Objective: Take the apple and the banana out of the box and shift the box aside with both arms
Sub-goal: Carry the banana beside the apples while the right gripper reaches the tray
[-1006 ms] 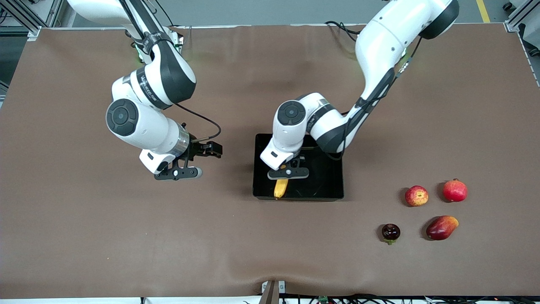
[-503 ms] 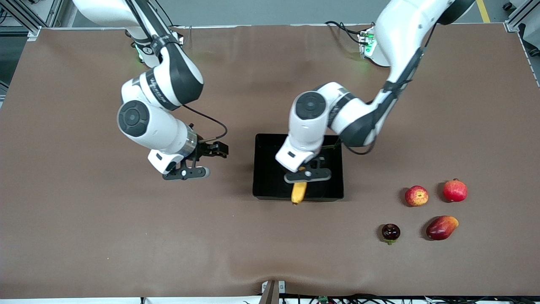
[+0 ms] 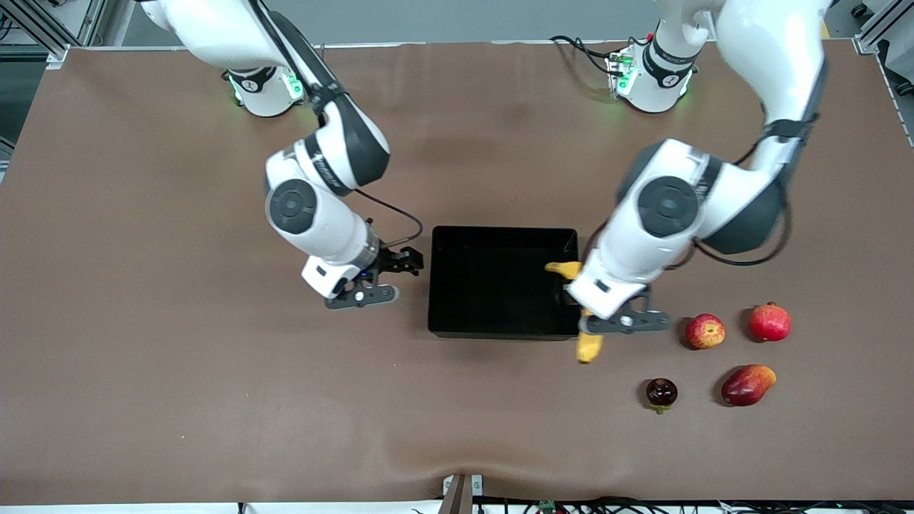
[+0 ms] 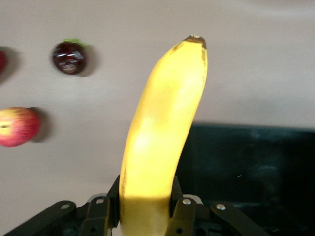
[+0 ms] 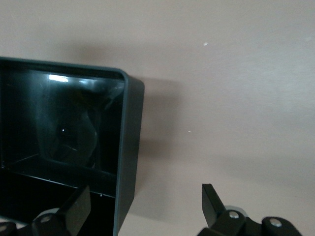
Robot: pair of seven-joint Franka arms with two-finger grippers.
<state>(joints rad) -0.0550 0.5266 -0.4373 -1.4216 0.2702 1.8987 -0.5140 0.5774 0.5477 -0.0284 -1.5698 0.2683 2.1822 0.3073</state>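
Note:
The yellow banana (image 3: 589, 348) is up in the air with my left gripper (image 3: 623, 323) shut on its middle. It hangs over the corner of the black box (image 3: 500, 330) at the left arm's end, its stem end (image 3: 564, 269) over the box's inside. In the left wrist view the banana (image 4: 162, 132) sticks out from the left gripper (image 4: 146, 206). The apple (image 3: 705, 330), red with yellow streaks, lies on the table just past the left gripper, toward the left arm's end. My right gripper (image 3: 362, 293) is open, its jaws in the air just outside the box wall (image 5: 129, 142) at the right arm's end.
A red pomegranate (image 3: 770, 322) lies beside the apple, toward the left arm's end. A red-orange mango (image 3: 747, 385) and a small dark purple fruit (image 3: 661, 392) lie nearer the front camera. Brown cloth (image 3: 214, 400) covers the table.
The left arm has carried the banana from over the box toward the left arm's end, close to the apple. The right arm has swung in toward the box's wall.

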